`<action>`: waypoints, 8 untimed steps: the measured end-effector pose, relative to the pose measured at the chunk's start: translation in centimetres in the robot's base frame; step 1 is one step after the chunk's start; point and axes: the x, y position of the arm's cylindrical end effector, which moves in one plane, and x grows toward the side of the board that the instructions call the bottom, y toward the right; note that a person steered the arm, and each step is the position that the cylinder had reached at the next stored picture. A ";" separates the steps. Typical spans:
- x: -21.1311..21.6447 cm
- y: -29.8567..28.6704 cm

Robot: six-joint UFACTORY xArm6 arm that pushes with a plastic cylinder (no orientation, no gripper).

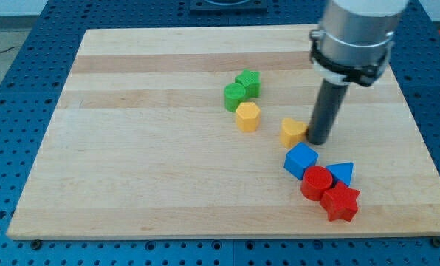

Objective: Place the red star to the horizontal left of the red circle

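The red star (342,202) lies near the board's bottom right, touching the lower right side of the red circle (316,182). My tip (318,140) stands on the board above them, right beside the yellow block (293,131) on its right side. A blue cube (300,160) sits just below my tip, against the red circle's upper left. A blue triangle (342,174) lies to the right of the red circle.
A green star (248,82), a green circle (235,96) and a yellow hexagon (247,116) cluster near the board's middle. The wooden board (131,148) rests on a blue perforated table (6,111).
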 end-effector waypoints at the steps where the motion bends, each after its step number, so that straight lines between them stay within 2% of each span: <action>1: 0.0 -2.7; 2: 0.0 -2.6; 3: 0.2 3.7; 4: 1.3 12.7; 5: 6.3 19.1; 6: 11.8 22.3; 7: 13.8 19.5; 8: 13.9 14.0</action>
